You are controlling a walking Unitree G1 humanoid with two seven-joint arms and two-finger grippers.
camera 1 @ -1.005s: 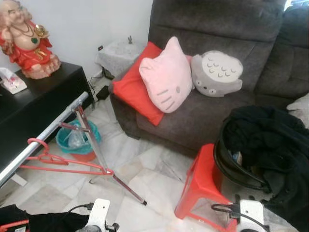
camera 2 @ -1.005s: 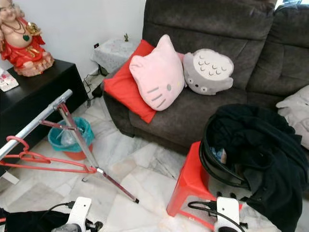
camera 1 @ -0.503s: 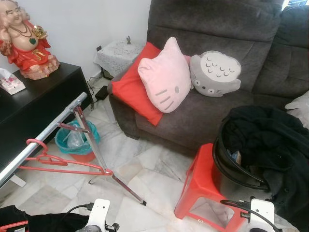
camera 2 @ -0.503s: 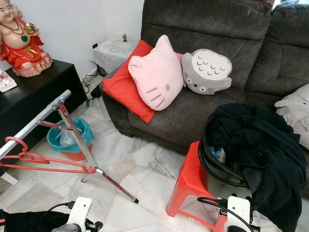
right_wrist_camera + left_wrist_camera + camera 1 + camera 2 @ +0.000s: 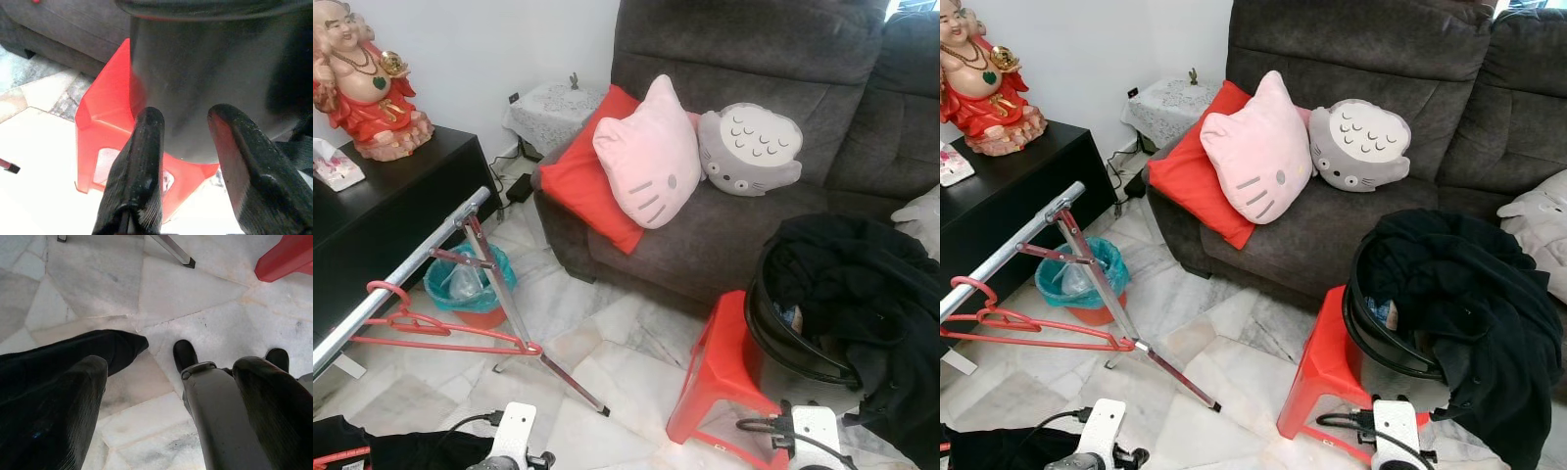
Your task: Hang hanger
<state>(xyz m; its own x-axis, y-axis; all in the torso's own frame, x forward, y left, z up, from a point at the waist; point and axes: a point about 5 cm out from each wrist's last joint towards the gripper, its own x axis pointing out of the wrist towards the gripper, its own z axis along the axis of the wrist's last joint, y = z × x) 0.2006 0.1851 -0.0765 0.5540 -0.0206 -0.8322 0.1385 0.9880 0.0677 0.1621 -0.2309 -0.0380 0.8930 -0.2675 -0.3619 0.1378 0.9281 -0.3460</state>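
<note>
left eye view, far left: red hanger already hooked over the slanted silver rail of the drying rack, its bar reaching toward the rack's red-jointed leg, with a teal bin on the marble floor behind. lower left corner: dark garment with a strip of red at its edge, possibly a second hanger, too little in sight to tell. judging from that, one hanger hung, perhaps more to go. left wrist view: left gripper hanging low over the floor, fingers spread wide, empty, dark cloth beside one finger. middle of the head views: pink cat cushion and grey owl cushion on the dark grey sofa. right: red plastic stool carrying a black basket heaped with black clothes. right wrist view: right gripper facing the basket wall and stool, fingers apart, holding nothing. likely left: picking the next item from the basket, if any remain.
</note>
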